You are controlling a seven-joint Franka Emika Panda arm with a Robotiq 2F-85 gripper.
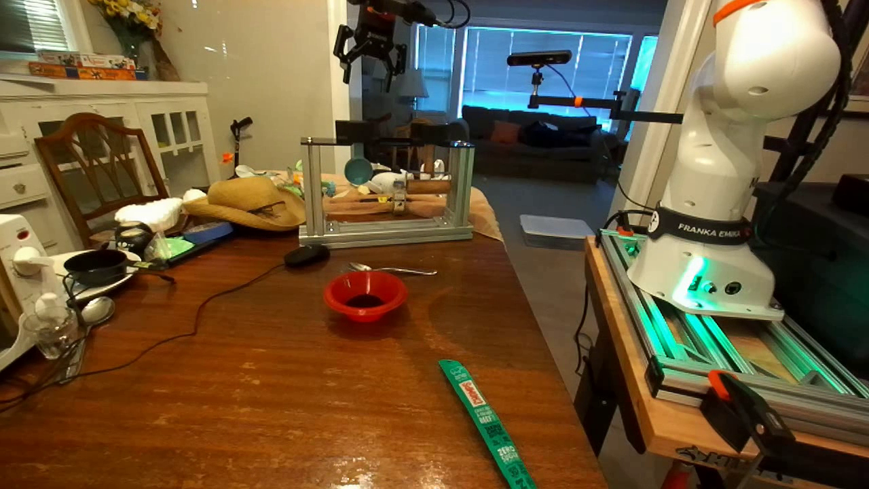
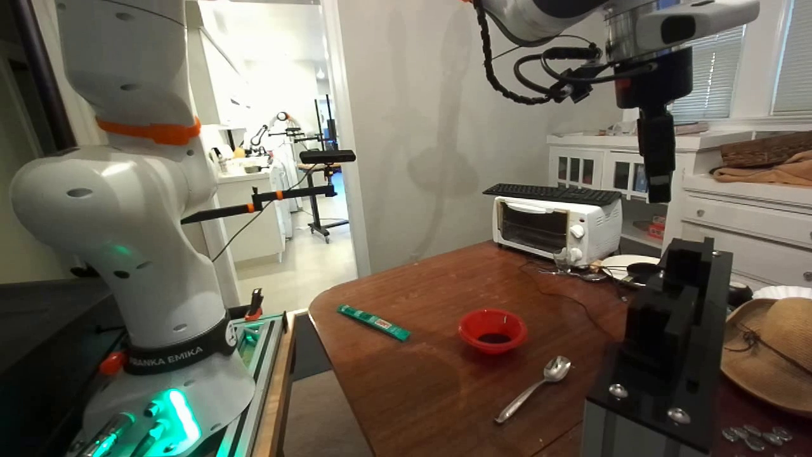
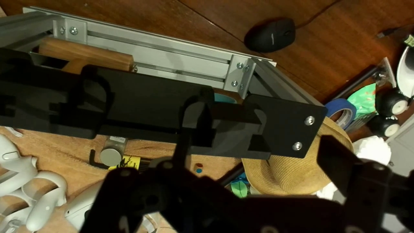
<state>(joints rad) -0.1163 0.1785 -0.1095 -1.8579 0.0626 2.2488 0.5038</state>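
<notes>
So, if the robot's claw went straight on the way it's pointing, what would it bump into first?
Probably the black top of the metal stand; the open gripper points down above it with nothing visible between. Depth is hard to judge, so exactly where it would touch is unclear.

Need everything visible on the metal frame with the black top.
The metal frame has silvery, aluminium-looking posts and base rails under a screwed-down black plate carrying dark notched holders. It stands upright on the wooden table, with a teal scoop visible below its top. The open hand is above it, not touching.
</notes>
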